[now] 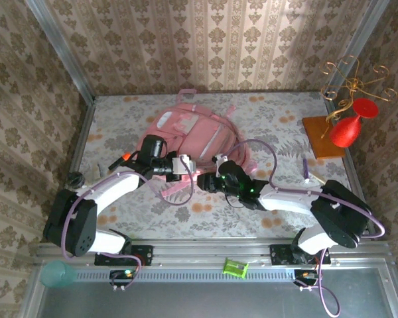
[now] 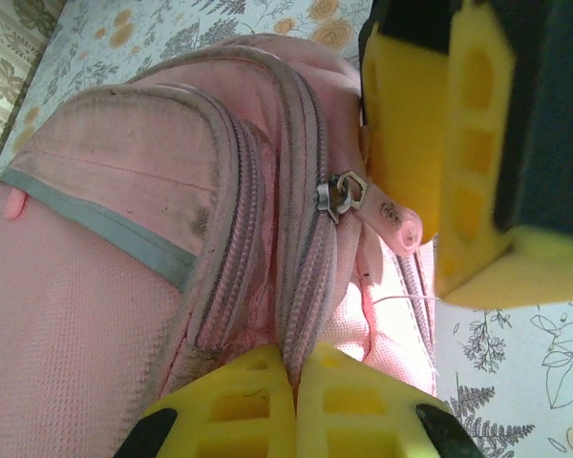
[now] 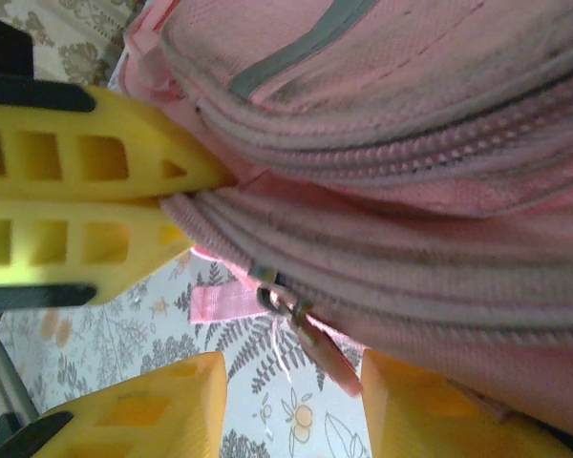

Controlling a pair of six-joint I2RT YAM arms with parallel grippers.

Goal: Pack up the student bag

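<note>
Patterned wallpaper (image 1: 205, 46) encloses a counter (image 1: 119, 119) draped in a floral cloth, with metal framing along its edges. At the right of the overhead frame a red vase (image 1: 348, 129) and a gilt wire stand (image 1: 355, 76) rest on a wooden board (image 1: 316, 139). The student bag (image 1: 186, 129) lies at the centre of the counter, and both arms reach in from the bottom of the frame to meet at its lower edge. The left fingers (image 2: 248, 410), at the bottom of the left wrist view, are pressed together and pinch a fold of the pink fabric along the bag's zip line. The right fingers (image 3: 143, 410) stand parted at the bottom of the right wrist view. The bag's pink zip pull (image 3: 310, 348) hangs in the gap between them, not clamped.
</note>
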